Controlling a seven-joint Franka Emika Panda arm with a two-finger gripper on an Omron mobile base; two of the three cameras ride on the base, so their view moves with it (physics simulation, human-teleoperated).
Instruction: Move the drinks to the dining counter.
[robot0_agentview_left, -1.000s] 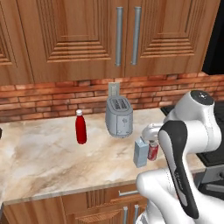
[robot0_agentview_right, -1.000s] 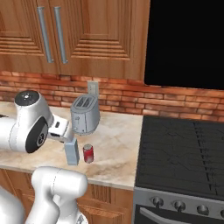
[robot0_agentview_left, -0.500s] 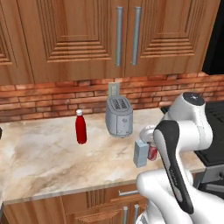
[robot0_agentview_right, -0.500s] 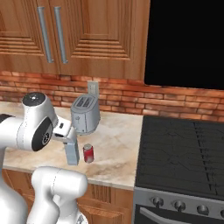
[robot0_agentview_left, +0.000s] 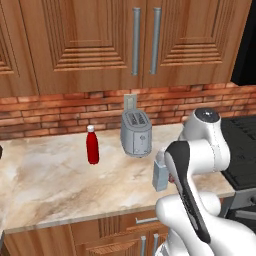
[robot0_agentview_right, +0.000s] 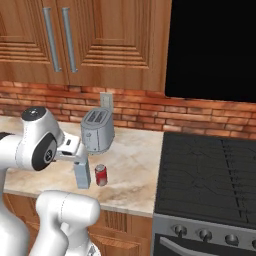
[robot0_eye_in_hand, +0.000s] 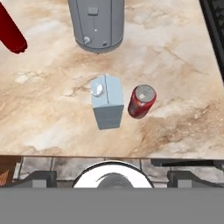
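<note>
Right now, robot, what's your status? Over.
Gripper open, empty, above the worktop. Grey carton and red soda can side by side below. Toaster behind them, not blocking.

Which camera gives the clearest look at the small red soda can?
The hand view: the red soda can shows whole from above, apart from the pale grey carton. The right base view shows it small but unobstructed. In the left base view the arm covers nearly all of it.

A silver two-slot toaster (robot0_agentview_left: 136, 134) is set upright on the beige marbled worktop (robot0_agentview_left: 55, 185), close to the red brick backsplash (robot0_agentview_left: 50, 112) at 12 o'clock. A pale wall outlet (robot0_agentview_left: 130, 101) is mounted directly above it. Wooden cabinets with grey bar handles (robot0_agentview_left: 136, 40) are fitted overhead. A black stovetop (robot0_agentview_right: 210, 172) is installed at 3 o'clock.
</note>
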